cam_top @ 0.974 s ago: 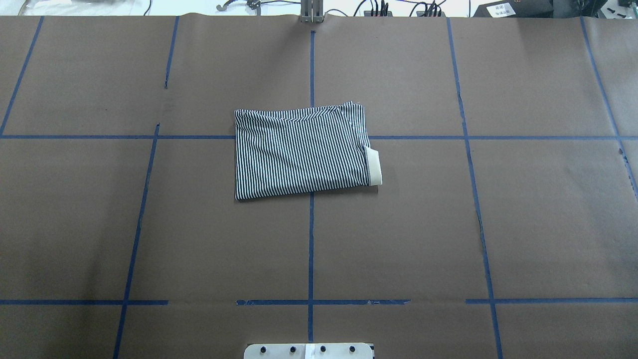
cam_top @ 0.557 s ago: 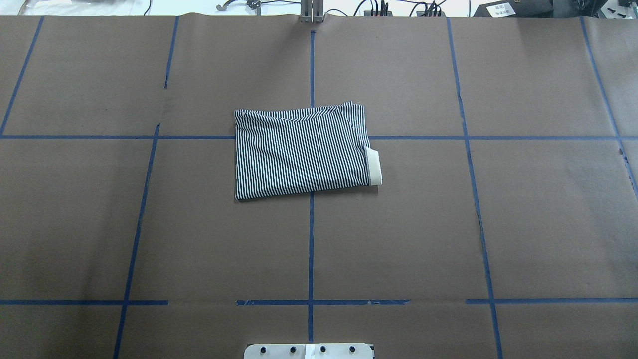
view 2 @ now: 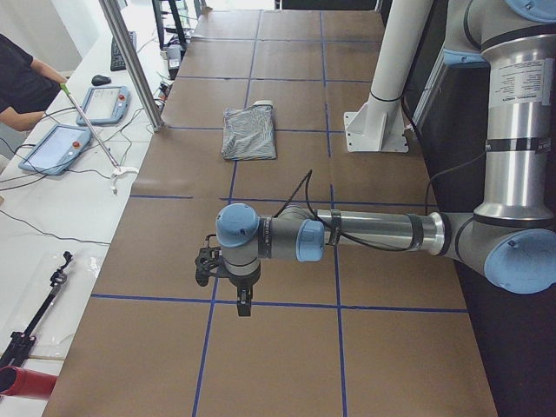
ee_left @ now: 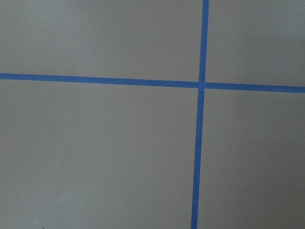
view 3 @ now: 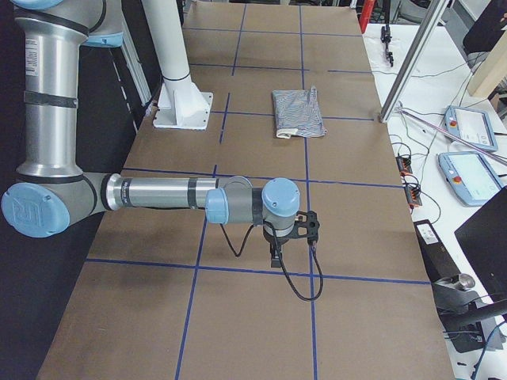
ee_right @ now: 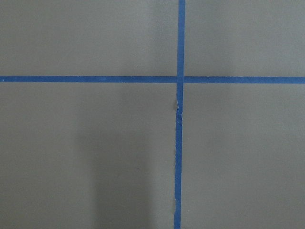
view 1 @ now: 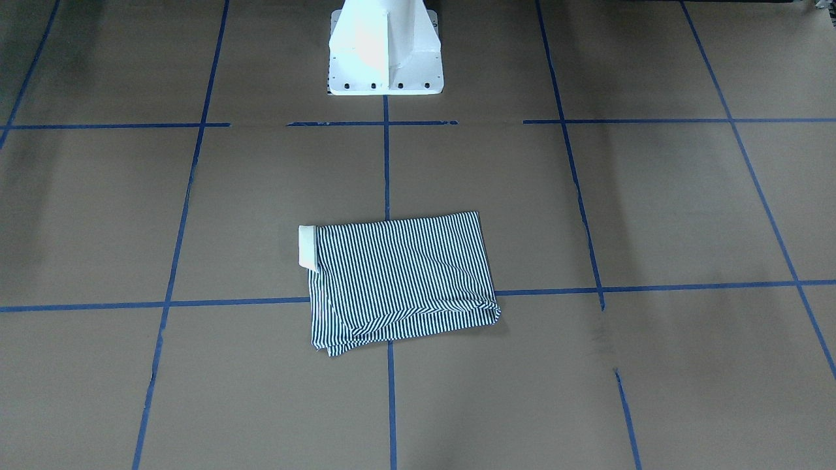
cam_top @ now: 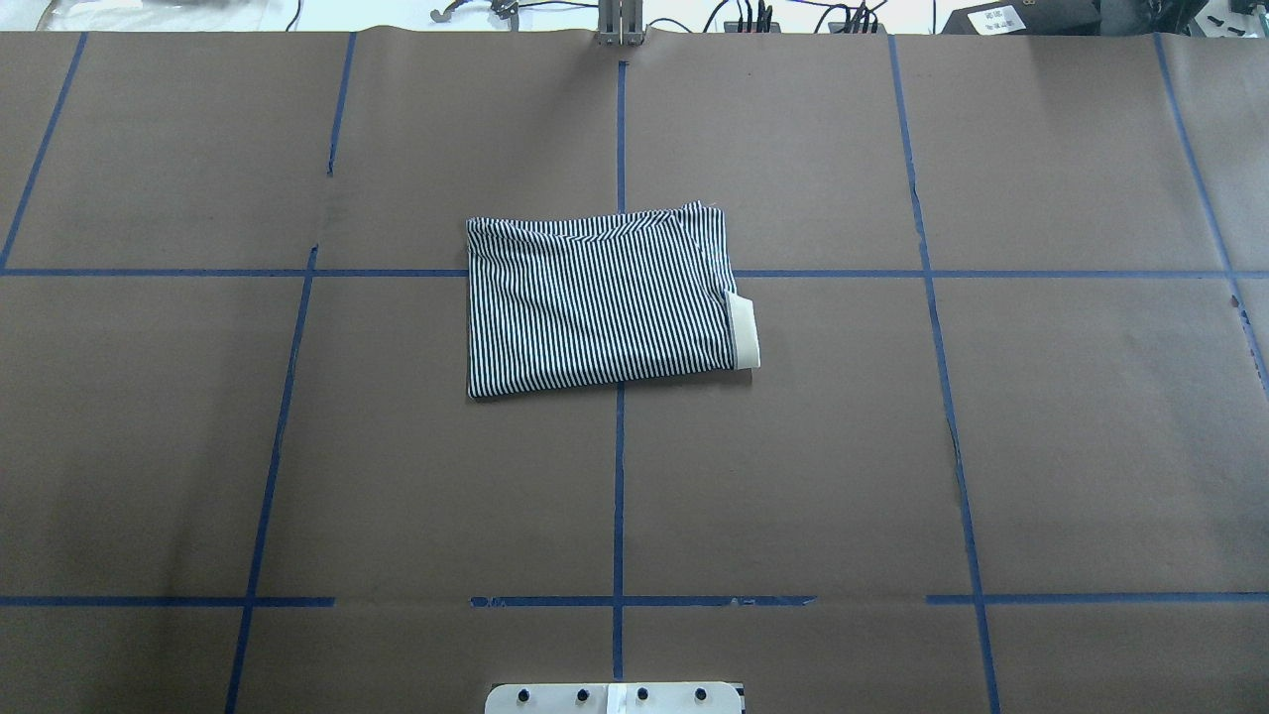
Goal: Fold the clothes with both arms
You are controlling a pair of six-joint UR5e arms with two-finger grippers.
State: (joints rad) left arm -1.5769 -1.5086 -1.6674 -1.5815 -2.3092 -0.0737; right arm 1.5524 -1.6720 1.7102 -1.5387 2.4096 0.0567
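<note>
Tabletop [cam_top: 1091, 446] is brown paper with blue tape grid [cam_top: 618, 476], folded polo shirt [cam_top: 595, 302] centred. We can't judge left gripper [view 2: 244, 302] or right gripper [view 3: 275, 257] opening.

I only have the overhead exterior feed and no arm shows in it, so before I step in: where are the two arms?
Observer: The left arm reaches low over the table's left end. The left claw points down by a blue tape cross, far from the folded polo shirt.
Operator: And the right one?
Observer: The right arm is stretched out the same way at the opposite end, with the right claw pointing down. I cannot tell whether either claw is open.
Operator: Anyone near the table?
Observer: Yes, a person is at the side bench next to a teach pendant.
</note>
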